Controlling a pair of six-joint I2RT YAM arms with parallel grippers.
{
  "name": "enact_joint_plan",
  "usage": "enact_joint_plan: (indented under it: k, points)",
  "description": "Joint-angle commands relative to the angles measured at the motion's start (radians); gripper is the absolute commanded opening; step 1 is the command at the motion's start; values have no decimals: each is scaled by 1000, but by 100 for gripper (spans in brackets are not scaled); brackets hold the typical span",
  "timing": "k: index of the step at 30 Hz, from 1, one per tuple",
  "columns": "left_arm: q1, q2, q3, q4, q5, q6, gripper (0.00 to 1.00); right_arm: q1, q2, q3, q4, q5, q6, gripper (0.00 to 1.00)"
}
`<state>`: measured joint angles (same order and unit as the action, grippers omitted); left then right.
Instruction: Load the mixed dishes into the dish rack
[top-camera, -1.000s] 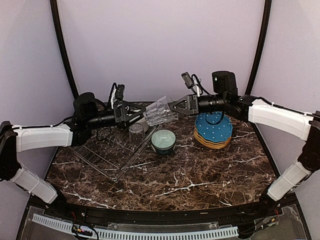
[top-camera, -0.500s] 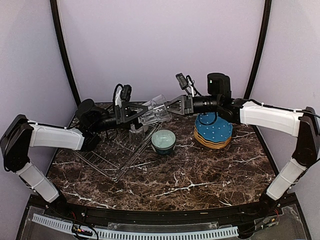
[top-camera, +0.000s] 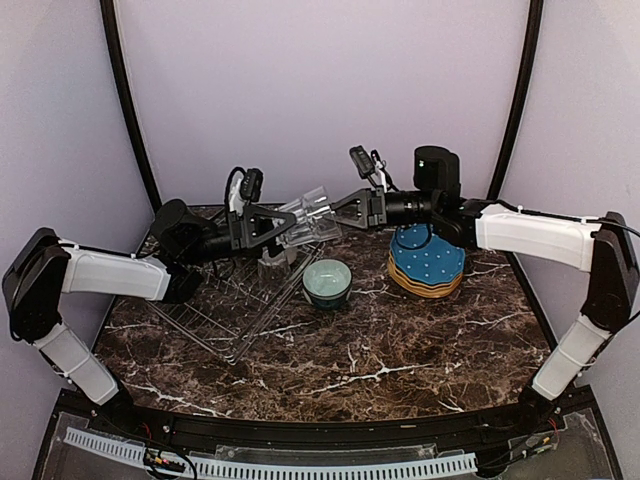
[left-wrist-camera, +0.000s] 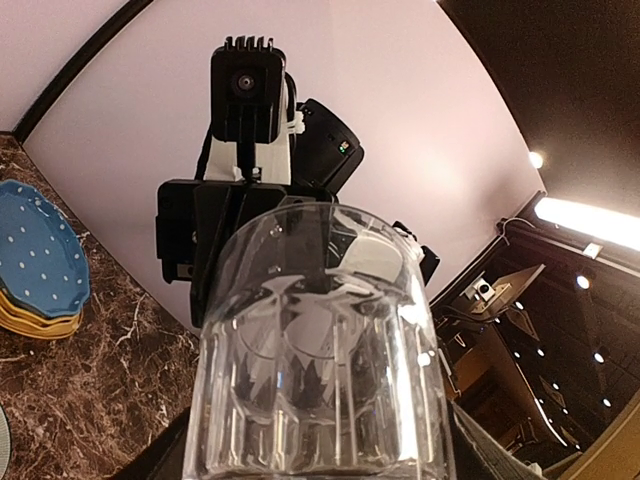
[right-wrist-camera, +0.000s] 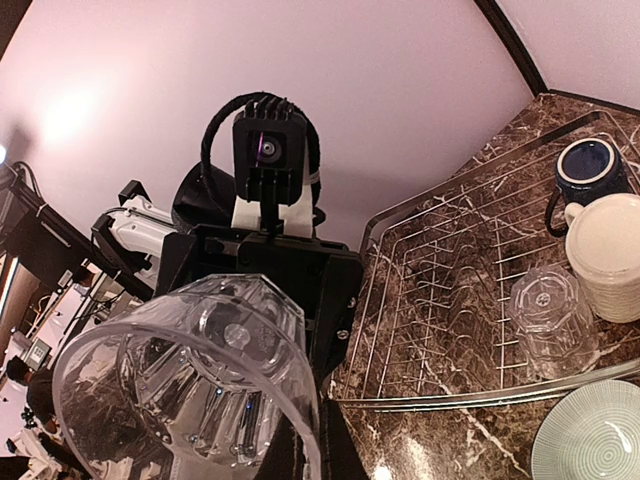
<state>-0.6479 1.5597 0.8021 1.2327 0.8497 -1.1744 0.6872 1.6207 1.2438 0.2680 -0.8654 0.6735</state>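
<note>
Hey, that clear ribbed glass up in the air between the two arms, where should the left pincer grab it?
Probably the base end of the clear ribbed glass, coming in from the left. It lies sideways, and the right pincer pinches its rim wall, so only the closed end's ribbed sides are free for the left pincer.

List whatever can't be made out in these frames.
- Left end effector grip on clear ribbed glass: left wrist view, glass hides the fingers.
- Dark blue mug in dish rack: top view, left arm covers it.
- Lower plates: top view, blue dotted plate covers them.
</note>
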Motion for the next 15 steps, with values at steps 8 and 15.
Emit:
enact_joint_plan:
  k: [8,15]
  points:
    - [33,-57,-3,-7,28,38,6,1,26,-6,-23,3,-31,40]
    - [133,-243,46,-557,-12,355,1,-27,-36,-12,-158,88,-122,74]
